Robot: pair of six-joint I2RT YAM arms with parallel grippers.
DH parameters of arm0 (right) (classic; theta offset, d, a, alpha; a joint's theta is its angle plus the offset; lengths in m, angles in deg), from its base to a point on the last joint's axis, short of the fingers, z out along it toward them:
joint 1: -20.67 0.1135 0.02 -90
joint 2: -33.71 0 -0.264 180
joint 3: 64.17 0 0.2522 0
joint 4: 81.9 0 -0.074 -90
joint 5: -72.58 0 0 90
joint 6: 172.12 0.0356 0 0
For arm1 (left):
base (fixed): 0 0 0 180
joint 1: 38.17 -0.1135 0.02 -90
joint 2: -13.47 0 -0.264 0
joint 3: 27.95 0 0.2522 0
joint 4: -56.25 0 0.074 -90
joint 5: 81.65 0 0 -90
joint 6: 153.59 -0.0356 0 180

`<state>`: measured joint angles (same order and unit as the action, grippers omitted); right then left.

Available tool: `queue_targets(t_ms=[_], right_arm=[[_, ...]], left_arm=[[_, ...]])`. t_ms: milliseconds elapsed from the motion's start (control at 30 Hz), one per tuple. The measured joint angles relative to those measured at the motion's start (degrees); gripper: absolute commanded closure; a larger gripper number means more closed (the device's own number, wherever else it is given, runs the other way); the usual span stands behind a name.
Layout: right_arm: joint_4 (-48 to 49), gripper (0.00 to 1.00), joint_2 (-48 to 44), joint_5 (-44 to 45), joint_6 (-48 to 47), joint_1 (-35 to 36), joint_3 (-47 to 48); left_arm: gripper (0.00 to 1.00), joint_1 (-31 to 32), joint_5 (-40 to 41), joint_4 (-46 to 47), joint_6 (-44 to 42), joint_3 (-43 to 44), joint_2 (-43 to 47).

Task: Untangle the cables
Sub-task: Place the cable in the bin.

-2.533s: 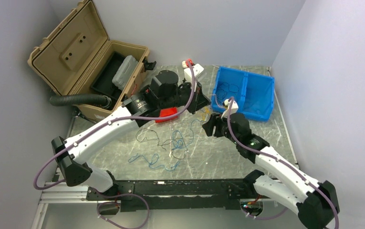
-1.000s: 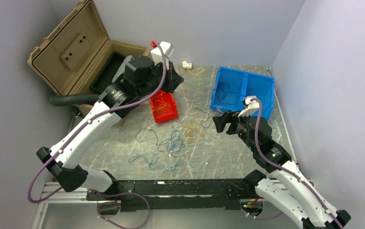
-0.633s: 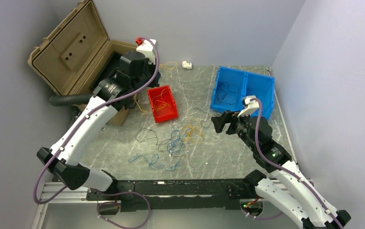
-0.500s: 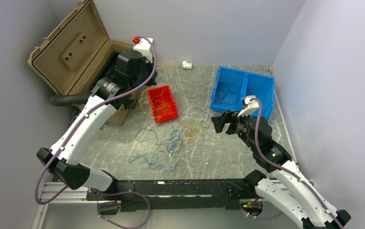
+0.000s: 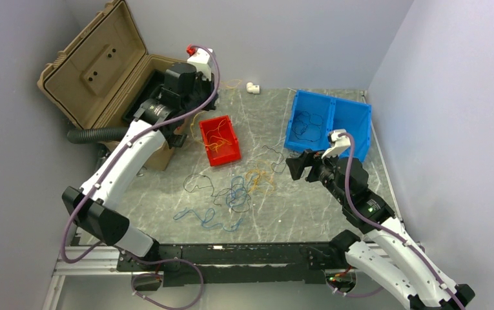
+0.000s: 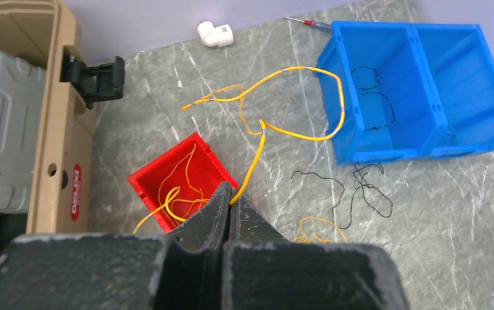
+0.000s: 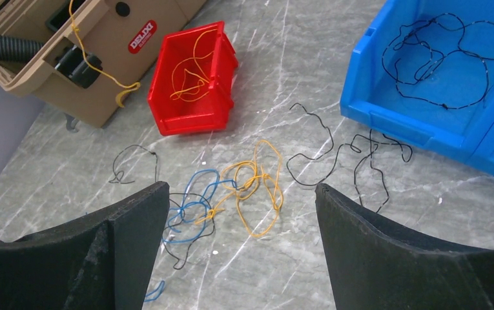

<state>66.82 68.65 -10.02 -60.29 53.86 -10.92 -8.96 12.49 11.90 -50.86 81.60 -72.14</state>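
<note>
Left gripper point(image 6: 231, 201) pinching yellow cable point(image 6: 250, 163) | right gripper point(image 7: 241, 194) agape | red bin point(image 6: 163, 156) below, blue bin point(image 6: 386, 155) near

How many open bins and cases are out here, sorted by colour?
Red bin: 1
Blue bin, two compartments: 1
Tan case, lid up: 1
Total: 3

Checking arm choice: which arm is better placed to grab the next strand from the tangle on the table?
Right: the right end effector is open, facing the tangle; the left end effector is shut on a yellow cable by the red bin.
</note>
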Motion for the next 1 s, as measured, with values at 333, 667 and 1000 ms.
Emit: queue_targets(t_ms=[333, 667, 1000], right_arm=[[0.0, 0.15, 0.0, 0.0, 0.0, 0.0, 0.0], [0.0, 0.16, 0.0, 0.0, 0.0, 0.0, 0.0], [0.0, 0.16, 0.0, 0.0, 0.0, 0.0, 0.0]], left_arm=[[1.00, -4.8, -6.6, 5.2, -1.4, 0.0, -7.2], [1.00, -6.1, -9.2, 18.4, -4.1, -10.5, -8.1], [1.00, -6.1, -9.5, 27.6, -4.1, -24.4, -8.0]])
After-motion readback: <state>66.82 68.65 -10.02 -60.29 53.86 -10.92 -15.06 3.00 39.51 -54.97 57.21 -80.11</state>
